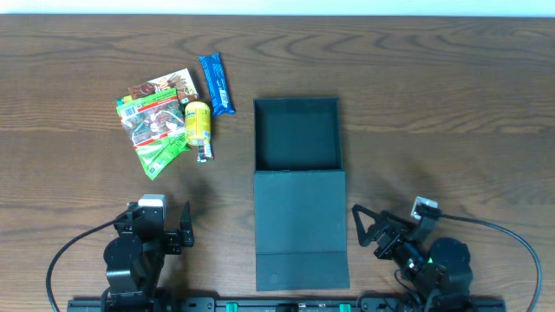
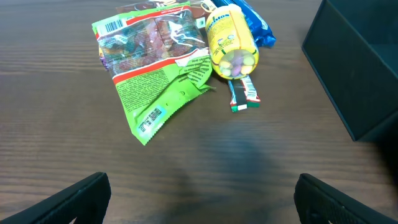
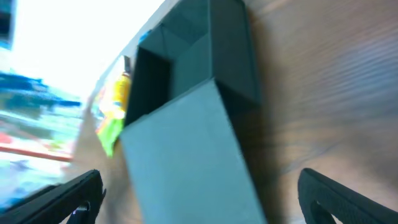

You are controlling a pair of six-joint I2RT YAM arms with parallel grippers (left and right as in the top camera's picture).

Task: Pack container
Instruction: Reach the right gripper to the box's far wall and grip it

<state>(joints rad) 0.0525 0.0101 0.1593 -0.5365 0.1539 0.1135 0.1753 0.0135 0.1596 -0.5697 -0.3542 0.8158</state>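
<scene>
- The wooden table [image 1: 451, 104] fills my view.
- The container [image 1: 297, 134] sits open in the middle, its lid [image 1: 301, 230] lying flat toward me.
- My left gripper [image 1: 182, 230] and right gripper [image 1: 368, 232] are wide open and hold nothing, one on each side of the lid.
- Green snack packets [image 1: 154, 121], a yellow tube [image 1: 198, 122] and a blue bar [image 1: 216, 84] lie left of the box.

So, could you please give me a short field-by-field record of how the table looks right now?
container: open, nothing visible inside
lid: laid flat on the table, towards the arms
snacks: green packet, yellow tube, blue bar, small bar
snack position: clustered left of the container, none inside
left gripper: open, empty, facing the snacks
right gripper: open, empty, facing the lid
</scene>
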